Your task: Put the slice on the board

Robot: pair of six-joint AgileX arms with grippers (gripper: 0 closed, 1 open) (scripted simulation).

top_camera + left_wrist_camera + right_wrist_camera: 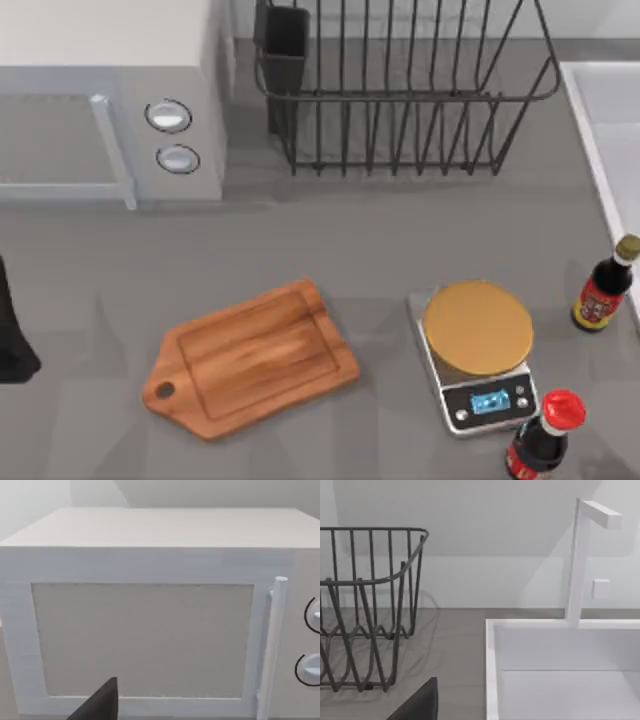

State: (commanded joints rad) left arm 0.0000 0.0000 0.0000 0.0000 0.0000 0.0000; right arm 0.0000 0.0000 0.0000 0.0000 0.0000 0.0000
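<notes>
The board (255, 358) lies diagonally on the tabletop (380, 240), handle toward lower left; my grippers' opening cannot be told.

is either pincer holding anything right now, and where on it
It cannot be told. The left arm sits at the table's left edge, well apart from the board, which lies bare.
</notes>
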